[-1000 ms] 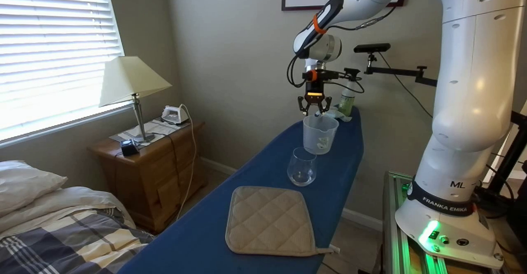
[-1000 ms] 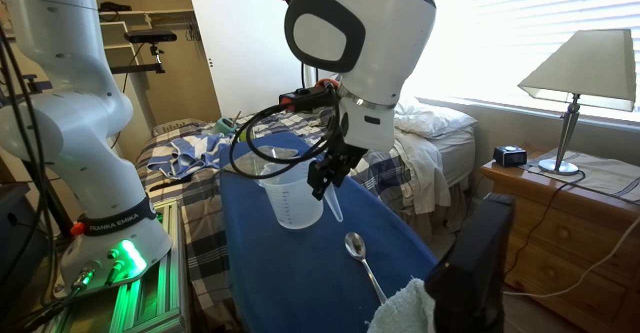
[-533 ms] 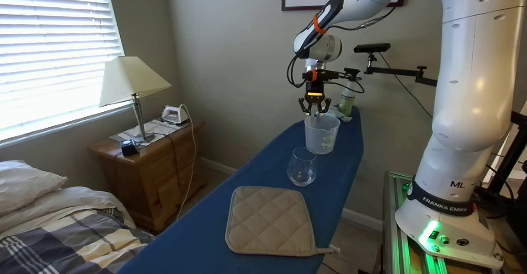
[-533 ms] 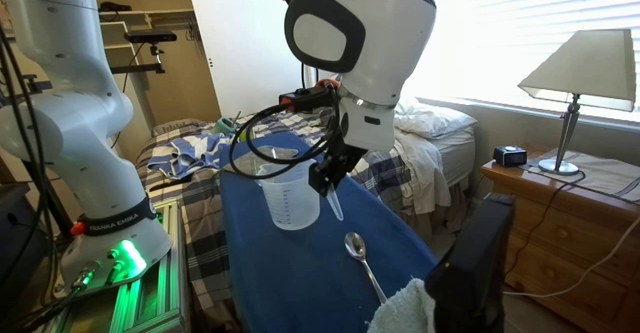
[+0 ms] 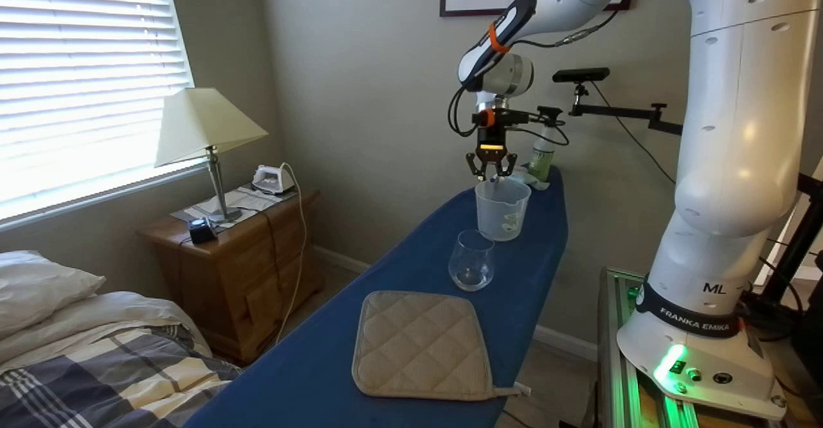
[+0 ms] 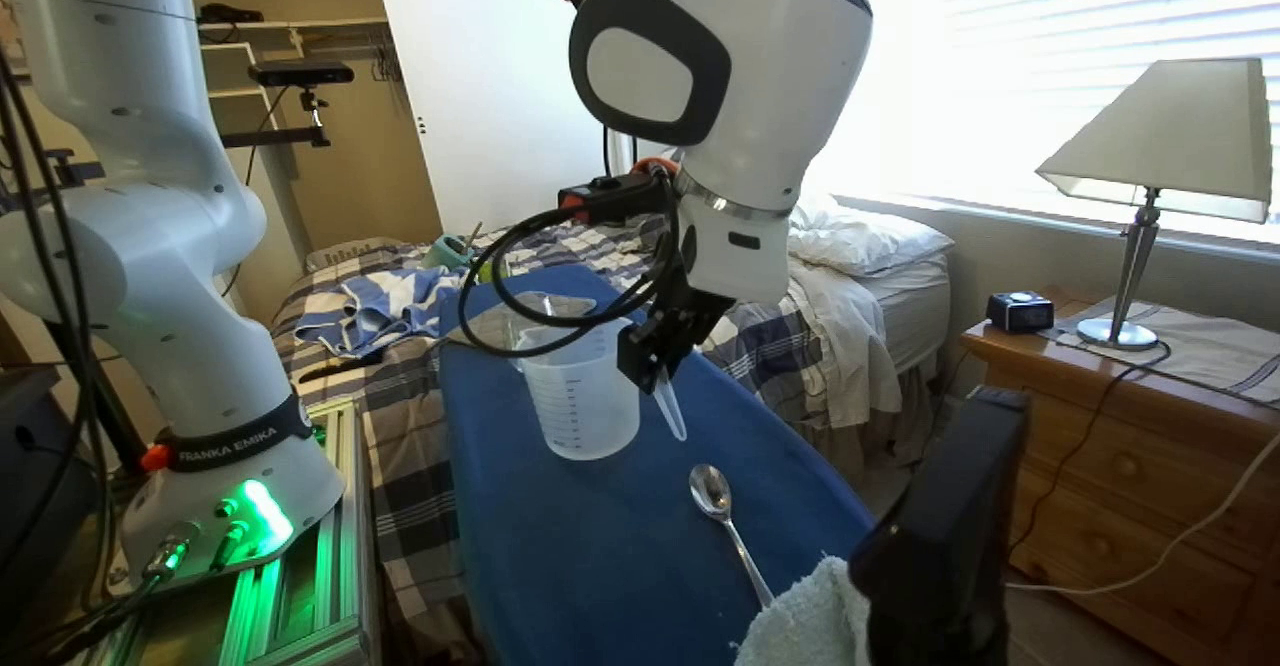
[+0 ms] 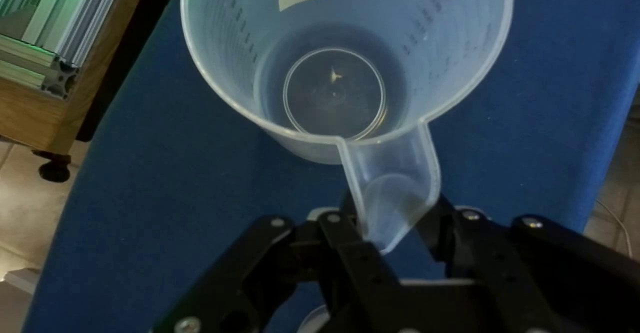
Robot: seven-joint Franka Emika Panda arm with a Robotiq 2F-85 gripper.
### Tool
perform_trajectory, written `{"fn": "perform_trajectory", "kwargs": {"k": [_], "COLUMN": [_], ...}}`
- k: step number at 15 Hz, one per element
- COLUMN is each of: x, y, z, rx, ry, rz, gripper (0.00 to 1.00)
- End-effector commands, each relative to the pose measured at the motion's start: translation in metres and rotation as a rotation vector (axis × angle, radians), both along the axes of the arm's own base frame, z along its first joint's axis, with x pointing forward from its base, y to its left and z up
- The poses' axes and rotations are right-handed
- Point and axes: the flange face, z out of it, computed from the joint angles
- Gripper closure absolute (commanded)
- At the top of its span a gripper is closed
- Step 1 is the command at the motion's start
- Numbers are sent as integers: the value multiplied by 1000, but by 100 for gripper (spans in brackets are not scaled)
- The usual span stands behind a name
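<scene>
The claw (image 7: pixel 392 218) held the upright jug (image 6: pixel 588 411) by its handle (image 6: pixel 671 412). The handle's long axis sloped downward, the jug's body just beside the claw on the tabletop (image 6: pixel 600 546).

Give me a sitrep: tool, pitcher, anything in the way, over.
Tool closed on handle of measuring pitcher. Upright on ironing board. Glass and spoon close by, possible snags.

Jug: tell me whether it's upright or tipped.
Upright. In an exterior view the jug stands base down on the board; the wrist view looks down into its open mouth.
</scene>
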Motion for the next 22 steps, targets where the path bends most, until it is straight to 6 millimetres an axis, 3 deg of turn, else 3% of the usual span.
{"fn": "perform_trajectory", "kwargs": {"k": [1,8,9,10,18,19,22], "x": [3,10,14,15,15,15,18], "y": [10,38,26,28,27,27,51], "z": [17,39,27,29,23,23,38], "rx": [29,50,13,14,16,16,-2], "ry": [-26,-53,-37,-38,-29,-29,-56], "rz": [-12,49,55,61,59,59,123], "gripper": [93,93,92,70,70,93,93]}}
